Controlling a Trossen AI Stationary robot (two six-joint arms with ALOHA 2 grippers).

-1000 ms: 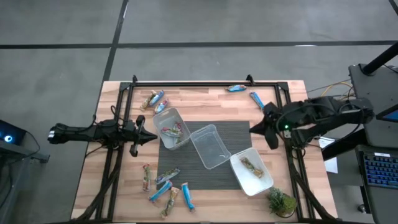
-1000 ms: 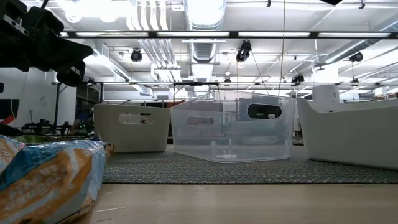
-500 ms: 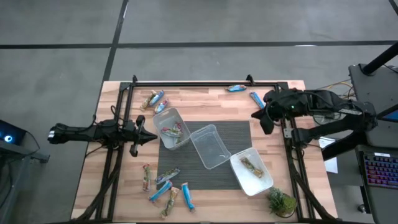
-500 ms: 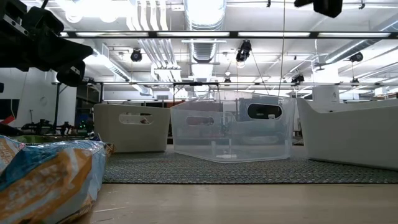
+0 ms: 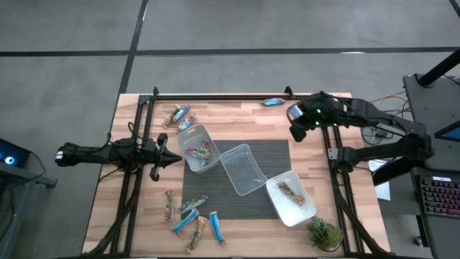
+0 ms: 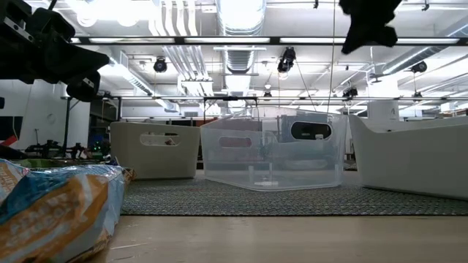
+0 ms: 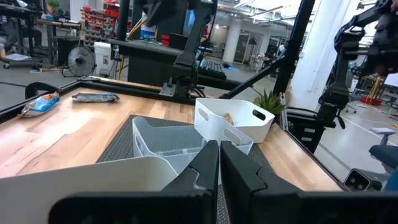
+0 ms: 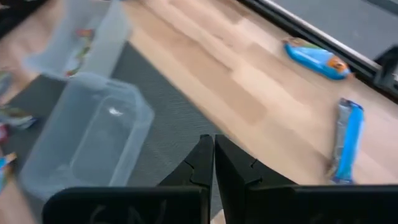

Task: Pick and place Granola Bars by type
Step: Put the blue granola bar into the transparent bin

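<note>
Granola Bars in shiny blue wrappers [image 5: 295,113] lie on the pale wooden worktop [image 5: 237,119] just beside the right pincer [image 5: 296,132], closed and empty; judging it a reach, it must open, while the left pincer [image 5: 171,160] waits shut beyond the clear plastic tubs [image 5: 244,169].

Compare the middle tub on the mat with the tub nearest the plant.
The middle tub is see-through and holds no bars; the tub nearest the plant looks white and holds a tan bar. The middle tub lies wholly on the dark mat; the other overhangs onto wood. Both are rectangular and angled.
</note>
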